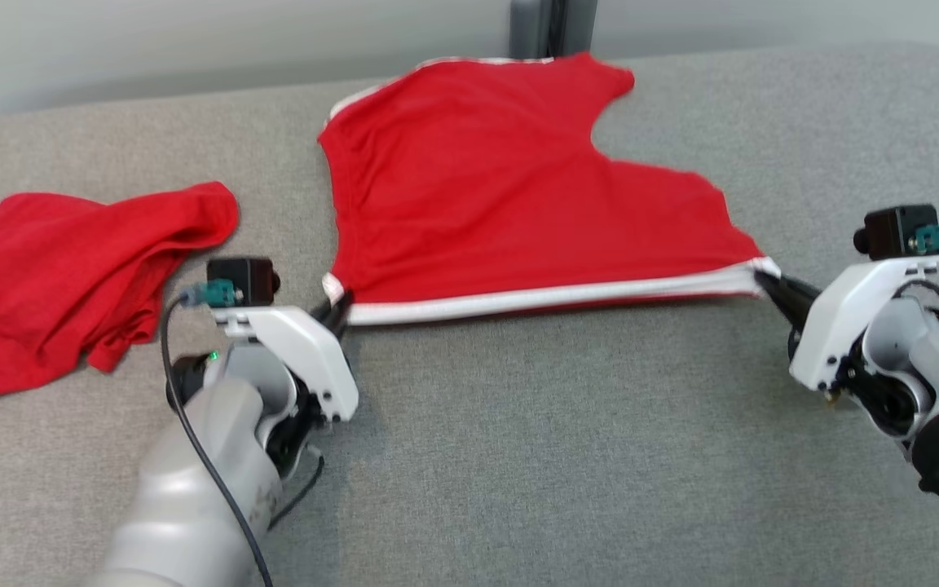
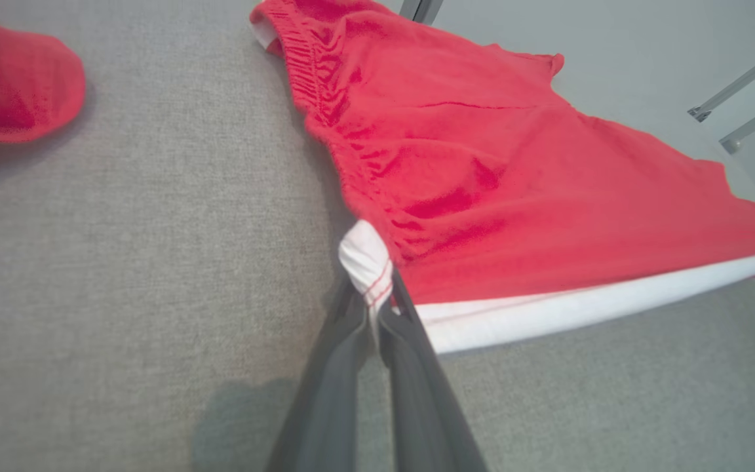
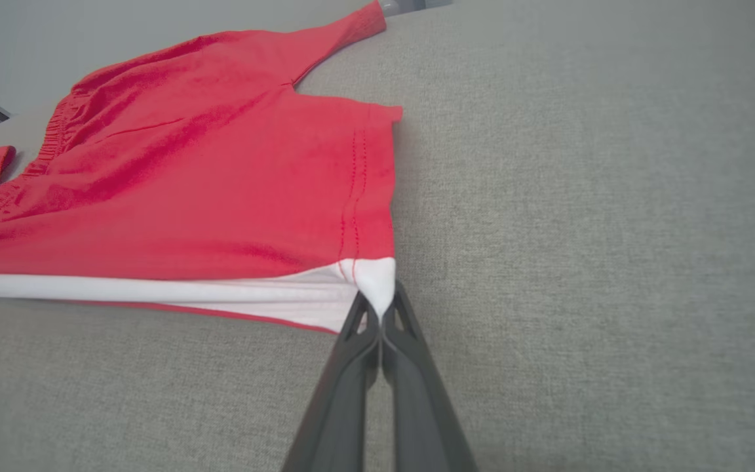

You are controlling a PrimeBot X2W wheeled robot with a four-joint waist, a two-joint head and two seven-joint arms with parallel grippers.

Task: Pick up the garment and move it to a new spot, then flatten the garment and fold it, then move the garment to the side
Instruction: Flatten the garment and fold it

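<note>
Nearest us, the pale left forearm (image 1: 192, 489) reaches up from the bottom corner. Far left, a second red garment (image 1: 54, 269) lies crumpled on the grey tabletop (image 1: 559, 456), well apart from the action. Next along, the left claw (image 1: 337, 314) is pinched tight on the waistband corner of the red shorts (image 1: 502, 187), with white trim bunched between its fingers. The white band (image 1: 551, 297) runs taut across the middle, and the rest of the shorts spreads away toward the far edge, fairly smooth. On the right, the right claw (image 1: 767, 281) is clamped on the hem corner. By my read the shorts are at their new spot and the flattening is well on. The fold and the move to the side are not yet done.
</note>
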